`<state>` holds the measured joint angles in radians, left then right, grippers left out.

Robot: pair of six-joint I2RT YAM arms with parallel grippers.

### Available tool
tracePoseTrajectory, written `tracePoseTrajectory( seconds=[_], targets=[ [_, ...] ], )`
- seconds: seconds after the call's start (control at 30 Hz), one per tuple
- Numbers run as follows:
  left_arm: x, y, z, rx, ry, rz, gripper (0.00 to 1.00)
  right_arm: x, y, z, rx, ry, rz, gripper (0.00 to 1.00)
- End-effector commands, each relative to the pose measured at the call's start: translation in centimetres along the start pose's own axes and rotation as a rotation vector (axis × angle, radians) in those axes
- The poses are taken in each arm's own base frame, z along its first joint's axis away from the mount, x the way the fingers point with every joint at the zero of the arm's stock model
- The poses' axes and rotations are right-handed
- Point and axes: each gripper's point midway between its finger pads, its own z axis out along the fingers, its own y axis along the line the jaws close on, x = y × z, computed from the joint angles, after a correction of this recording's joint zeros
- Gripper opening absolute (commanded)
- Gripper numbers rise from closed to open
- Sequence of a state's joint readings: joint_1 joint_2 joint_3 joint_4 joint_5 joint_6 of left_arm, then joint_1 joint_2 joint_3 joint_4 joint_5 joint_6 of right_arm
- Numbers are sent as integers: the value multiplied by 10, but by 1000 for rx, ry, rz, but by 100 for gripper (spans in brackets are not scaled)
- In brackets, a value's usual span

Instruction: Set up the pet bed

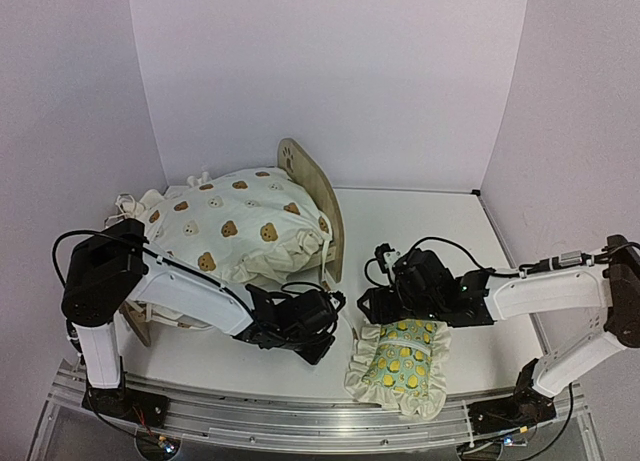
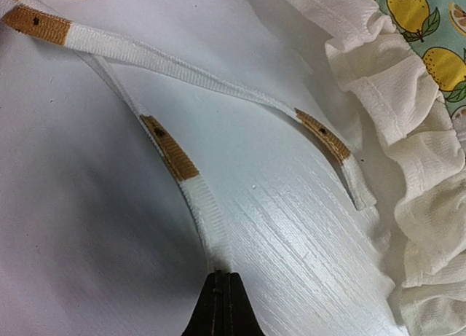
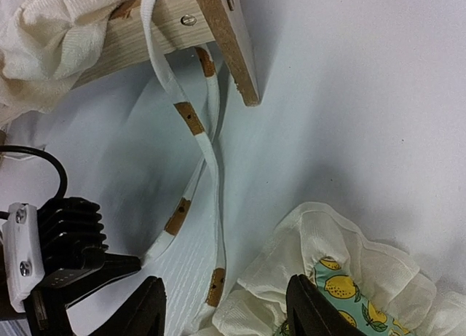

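- Left end effector [image 2: 220, 286] is clamping shut on the tip of one tie [image 2: 191, 179], a white ribbon with tan patches that's lying flat on the table [image 1: 430, 231] just in front of the bed.
- Right end effector [image 3: 227, 307] is sitting open, fingers apart, over the ruffled edge of the lemon pillow [image 1: 400, 366]. I can't tell if it's touching the fabric, but it isn't gripping anything.
- Pet bed [image 1: 318, 196] is standing toward the back left of the table, with the paw-print headboard facing the middle.
- Bear cushion [image 1: 235, 226] is already lying on the frame, but it's looking bunched and puffy rather than smoothed flat, and it's spilling over the rails.
- At least two ties are dangling off the near corner of the frame and trailing loose across the table, so nothing is looking tied down there yet.
- Lemon pillow is lying on the table near the front edge, right of centre, not on the bed.
- So I'm calling it roughly midway: cushion on, but securing the ties, tidying the cushion and placing the pillow are all looking left to do.
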<state>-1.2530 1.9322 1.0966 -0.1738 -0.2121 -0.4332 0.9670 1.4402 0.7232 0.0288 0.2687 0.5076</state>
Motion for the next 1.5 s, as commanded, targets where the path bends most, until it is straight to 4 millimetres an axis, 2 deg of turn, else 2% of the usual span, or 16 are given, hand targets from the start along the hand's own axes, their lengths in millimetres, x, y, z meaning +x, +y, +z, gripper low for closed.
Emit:
tracePoseTrajectory(
  seconds=[0.0, 0.23, 0.33, 0.47, 0.5, 0.6, 0.67, 0.8, 0.9, 0.97, 1.1, 1.3, 1.37, 1.4, 1.43, 1.47],
  targets=[
    [-19, -7, -18, 55, -64, 18, 0, -12, -6, -7, 3, -42, 11, 58],
    [-56, -14, -48, 123, -124, 44, 0, -24, -9, -8, 4, -64, 22, 58],
    [-73, -11, -53, 124, -143, 50, 0, -29, -10, -6, -7, -68, 23, 58],
    [-89, -1, -50, 110, -145, 45, 0, -33, -17, -2, -22, -59, 42, 57],
    [-90, -1, -49, 108, -135, 47, 3, -33, -18, -2, -25, -55, 48, 57],
    [-78, -1, -39, 107, -80, 49, 28, -31, -24, -3, -26, -49, 58, 57],
    [-66, 2, -31, 101, -46, 35, 37, -28, -29, -3, -19, -46, 65, 57],
    [-46, 3, -18, 94, 23, 16, 49, -22, -34, -3, -18, -38, 81, 57],
    [-34, 0, -9, 95, 64, 19, 53, -20, -36, -2, -20, -32, 88, 57],
    [-28, -1, -4, 90, 78, 22, 51, -20, -36, -2, -21, -32, 91, 57],
    [-21, 3, 6, 53, 92, 22, 41, -18, -38, -3, -23, -30, 97, 57],
    [-15, 1, 17, 28, 112, 46, 30, -16, -41, -5, -15, -33, 102, 57],
    [-12, 1, 21, 7, 117, 54, 20, -15, -42, -5, -11, -32, 104, 57],
    [-11, 2, 23, -6, 113, 56, 8, -15, -43, -5, -11, -32, 104, 57],
    [-13, 4, 23, -17, 97, 56, 1, -14, -43, -4, -10, -31, 105, 57],
    [-15, 4, 22, -19, 76, 56, 0, -14, -43, -4, -10, -30, 106, 57]
  ],
)
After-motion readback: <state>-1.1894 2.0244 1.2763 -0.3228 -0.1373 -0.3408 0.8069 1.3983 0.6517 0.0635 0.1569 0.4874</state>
